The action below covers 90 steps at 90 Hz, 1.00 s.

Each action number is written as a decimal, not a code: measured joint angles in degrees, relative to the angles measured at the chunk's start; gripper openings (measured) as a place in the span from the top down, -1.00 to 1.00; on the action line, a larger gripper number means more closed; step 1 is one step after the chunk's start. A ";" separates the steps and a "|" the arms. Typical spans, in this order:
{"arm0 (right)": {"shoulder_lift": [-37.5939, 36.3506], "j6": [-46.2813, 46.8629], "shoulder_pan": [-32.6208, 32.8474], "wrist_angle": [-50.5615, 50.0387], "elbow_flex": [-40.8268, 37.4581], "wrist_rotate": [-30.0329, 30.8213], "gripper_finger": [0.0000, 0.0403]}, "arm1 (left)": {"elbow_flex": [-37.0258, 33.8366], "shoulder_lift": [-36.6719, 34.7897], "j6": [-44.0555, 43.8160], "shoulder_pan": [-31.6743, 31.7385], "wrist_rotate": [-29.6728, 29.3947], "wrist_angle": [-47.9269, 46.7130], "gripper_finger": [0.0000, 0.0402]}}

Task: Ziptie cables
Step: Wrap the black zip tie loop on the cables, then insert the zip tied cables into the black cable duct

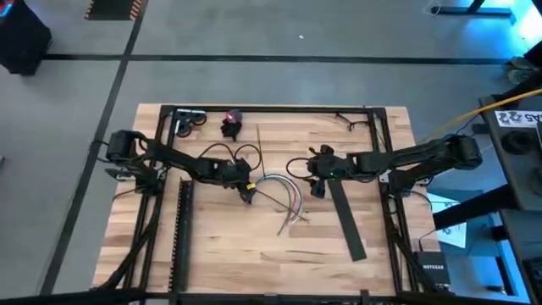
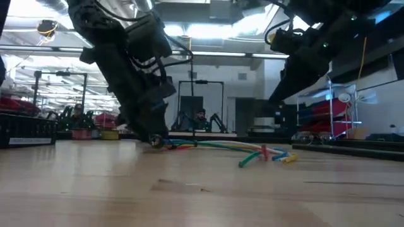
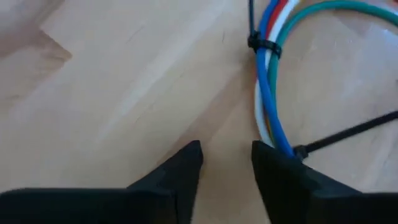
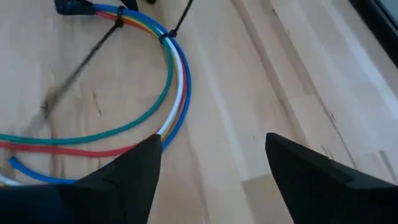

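Low on the table (image 1: 220, 254), mid-frame in the high view, the cables (image 1: 286, 193) curve apart at their ends. The left gripper (image 1: 246, 194), fingers narrowly parted and empty, touches their bound end. The right gripper (image 1: 318, 188) hovers wide open beside them.

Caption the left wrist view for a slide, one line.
Left gripper, fingers open, low over the wooden table beside the cables, already cinched by two zip ties.
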 joint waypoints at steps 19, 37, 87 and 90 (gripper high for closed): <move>0.00 -1.49 0.00 2.18 0.02 0.13 -0.39 | 0.18 -0.46 -0.36 -0.47 -0.05 -0.30 0.96; 0.00 -1.03 0.00 2.19 0.02 -0.79 -0.39 | 1.94 -5.65 -0.23 -2.87 1.06 -6.11 1.00; 8.49 -1.84 0.74 23.15 0.83 -18.87 -0.39 | 5.68 -26.42 -6.52 -11.06 0.13 -27.35 0.98; 9.81 -2.85 1.12 24.02 1.57 -18.81 -0.39 | 5.69 -26.80 -7.40 -11.30 0.37 -29.18 0.96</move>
